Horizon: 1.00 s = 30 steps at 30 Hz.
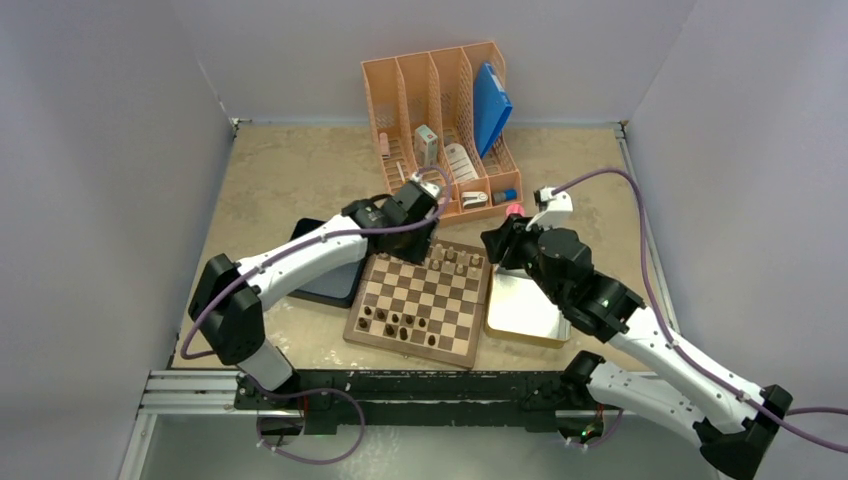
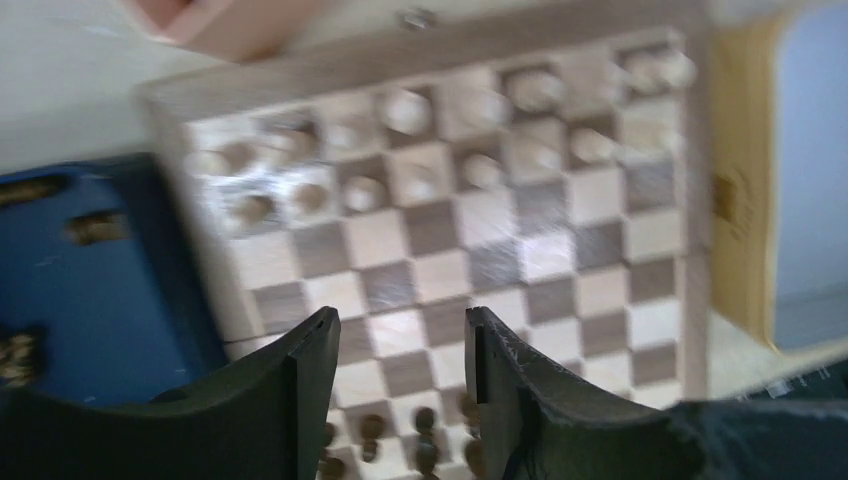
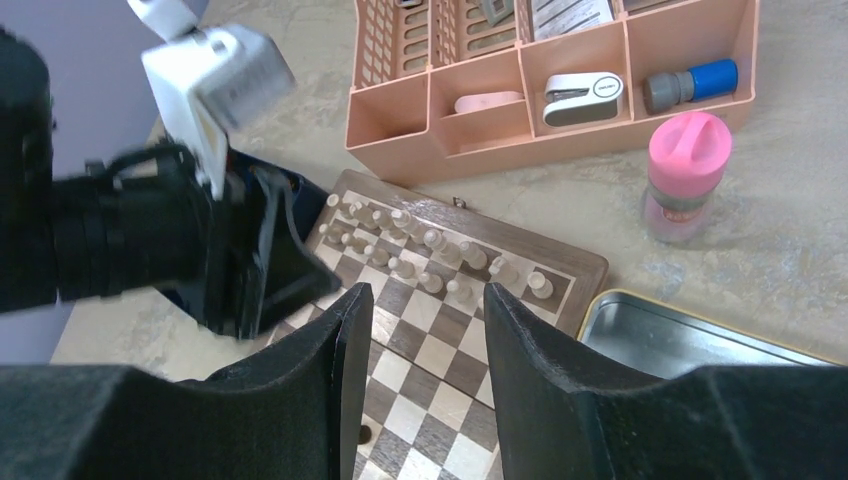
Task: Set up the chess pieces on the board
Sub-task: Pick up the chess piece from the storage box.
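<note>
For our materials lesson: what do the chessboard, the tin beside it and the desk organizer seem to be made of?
Chessboard: wood with a smooth finish, judging by the brown streaky rim and the tan and dark checks.
Tin: probably metal, with a shiny, reflective grey inside.
Desk organizer: likely matte peach plastic, with moulded slotted walls.

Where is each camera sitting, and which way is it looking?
Top: high behind the arms, looking down at the table; left arm and right arm show.
Left wrist: on the left arm, looking down at the board; the open left gripper shows below.
Right wrist: on the right arm, looking over the board to the organizer; the open right gripper and the left arm show.
Shared: all three see the board and pale pieces.
</note>
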Each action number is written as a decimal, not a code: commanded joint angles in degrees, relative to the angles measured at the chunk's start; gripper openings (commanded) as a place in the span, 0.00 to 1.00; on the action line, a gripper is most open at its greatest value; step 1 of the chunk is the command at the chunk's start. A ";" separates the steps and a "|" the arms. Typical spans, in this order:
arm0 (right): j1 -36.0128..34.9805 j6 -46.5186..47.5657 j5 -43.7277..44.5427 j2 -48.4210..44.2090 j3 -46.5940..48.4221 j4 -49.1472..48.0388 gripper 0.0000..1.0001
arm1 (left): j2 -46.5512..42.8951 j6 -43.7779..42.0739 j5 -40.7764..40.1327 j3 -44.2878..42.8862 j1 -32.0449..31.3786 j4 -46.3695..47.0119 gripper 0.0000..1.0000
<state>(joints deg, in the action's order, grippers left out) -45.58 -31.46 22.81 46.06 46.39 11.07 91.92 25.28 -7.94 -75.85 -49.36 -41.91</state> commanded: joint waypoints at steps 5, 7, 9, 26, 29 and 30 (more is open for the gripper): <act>0.14 0.40 -0.25 -3.91 -1.29 -2.01 0.48 | -6.19 -1.68 -10.73 1.36 13.11 2.27 0.50; 0.15 0.43 -0.69 -4.50 -1.83 -2.78 0.48 | -6.72 0.63 -8.13 1.90 18.61 2.43 0.52; 0.14 0.52 -1.04 -4.62 -2.09 -3.34 0.48 | -6.60 4.04 -7.00 2.49 23.75 1.99 0.52; 0.14 0.40 -5.05 -4.00 -3.17 -5.74 0.48 | -13.03 44.12 -0.90 18.37 36.37 9.54 0.34; 0.14 0.44 -6.48 -3.41 -3.01 -5.78 0.48 | -11.26 45.76 1.54 19.30 37.27 11.93 0.32; 0.14 0.36 -6.80 -3.39 -2.90 -5.50 0.47 | -10.72 46.05 3.35 19.90 37.54 13.35 0.31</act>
<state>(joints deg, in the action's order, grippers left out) -45.58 -31.46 18.13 42.44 43.35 8.67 79.90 65.89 -8.73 -57.32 -13.19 -35.00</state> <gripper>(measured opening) 0.477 0.326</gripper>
